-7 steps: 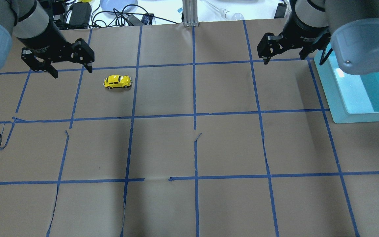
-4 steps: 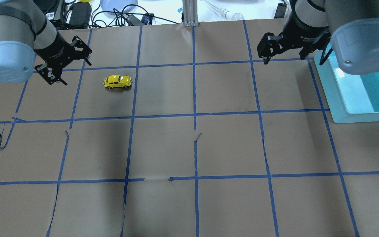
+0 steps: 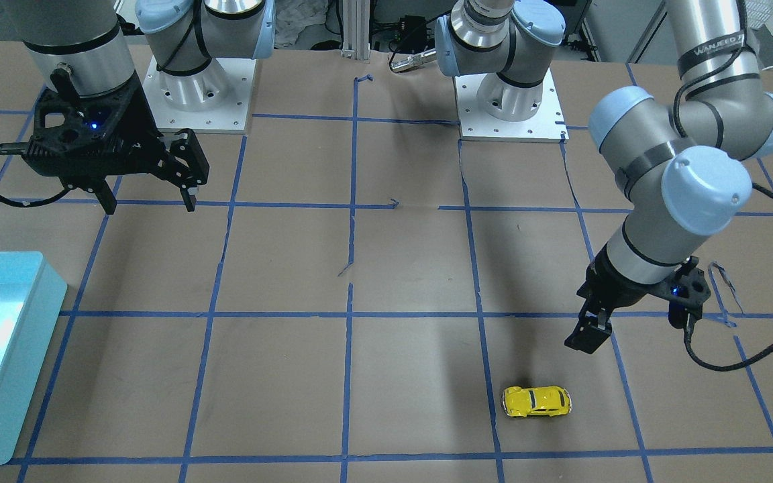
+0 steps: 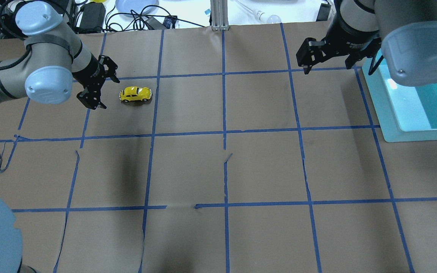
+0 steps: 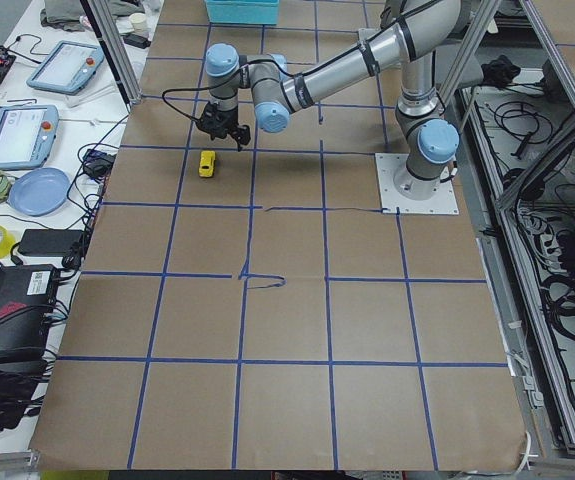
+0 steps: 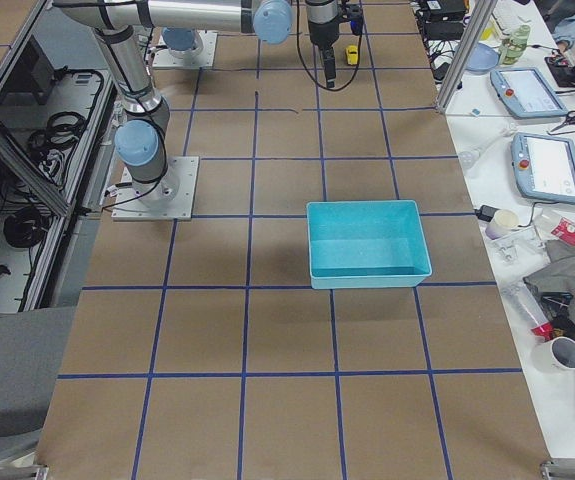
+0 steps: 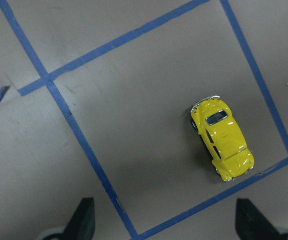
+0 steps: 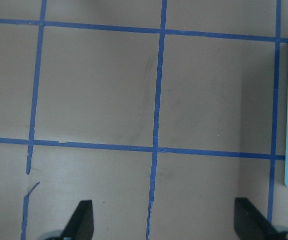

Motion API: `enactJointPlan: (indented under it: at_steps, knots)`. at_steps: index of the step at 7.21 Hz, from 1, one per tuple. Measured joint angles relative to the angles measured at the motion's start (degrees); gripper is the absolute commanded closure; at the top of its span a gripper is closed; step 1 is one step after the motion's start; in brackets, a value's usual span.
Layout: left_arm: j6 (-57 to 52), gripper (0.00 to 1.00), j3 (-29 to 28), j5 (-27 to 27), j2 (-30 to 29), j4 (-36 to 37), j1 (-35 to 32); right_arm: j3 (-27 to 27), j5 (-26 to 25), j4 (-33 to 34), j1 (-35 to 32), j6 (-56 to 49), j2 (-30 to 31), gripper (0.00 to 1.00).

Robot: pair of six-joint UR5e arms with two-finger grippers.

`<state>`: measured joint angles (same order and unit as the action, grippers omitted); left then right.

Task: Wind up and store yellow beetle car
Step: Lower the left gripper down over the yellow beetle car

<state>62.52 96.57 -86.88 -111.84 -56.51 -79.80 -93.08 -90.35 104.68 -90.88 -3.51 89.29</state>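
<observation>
Across the whole scene stretches the table [image 4: 264,170], covered in brown paper and ruled into squares by blue tape [image 4: 224,113]. At its far right edge sits a teal bin [image 4: 419,135], open at the top, with nothing visible inside it.

From the left comes the left arm [image 4: 47,79], bent low over the far left part of the table. The right arm [image 4: 412,49] hangs above the far right, just left of the bin.

At the left arm's end, the left tool [image 4: 111,94] has its fingers spread wide, with nothing between them; it sits just left of the car and does not touch it. The right tool [image 4: 328,69] is likewise spread wide and holds nothing, raised above the table just left of the bin.

Smallest is the yellow beetle car [image 4: 135,94], standing on its wheels in a far left square, its length running left to right, close to the tape line on its right and well apart from the bin.
</observation>
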Motion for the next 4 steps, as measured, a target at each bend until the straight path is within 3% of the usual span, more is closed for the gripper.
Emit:
enactJointPlan:
  at_steps: [4]
  knots:
    - [7.69, 0.0, -5.39, 1.44, -8.52, 4.22, -0.52, 0.0, 0.0, 0.0, 0.0, 0.0, 0.0, 0.0]
